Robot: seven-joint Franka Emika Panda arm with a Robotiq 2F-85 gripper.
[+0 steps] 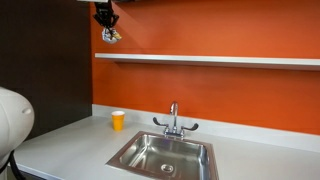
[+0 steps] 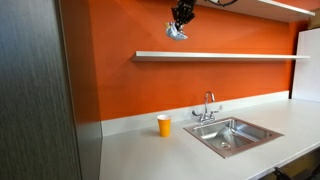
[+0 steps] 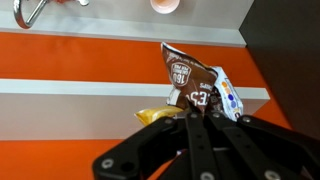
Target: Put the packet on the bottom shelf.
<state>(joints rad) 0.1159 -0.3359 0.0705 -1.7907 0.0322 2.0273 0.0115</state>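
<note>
At frame top, the gripper (image 1: 107, 27) pinches the packet (image 1: 110, 36) by one end (fingers closed on it) so it dangles clear above the bottom shelf (image 1: 200, 59).

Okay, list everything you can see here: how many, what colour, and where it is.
packet: one, dark brown with yellow, in the gripper, higher than the bottom shelf
bottom shelf: one, white, on the orange wall
cup: one, orange-yellow, on the counter beside the sink
tap: one, chrome, behind the sink
sink: one, steel, set in the counter
counter: one, pale grey, below the wall
panel: one, dark, beside the wall
gripper: one, black, shut on the packet
</note>
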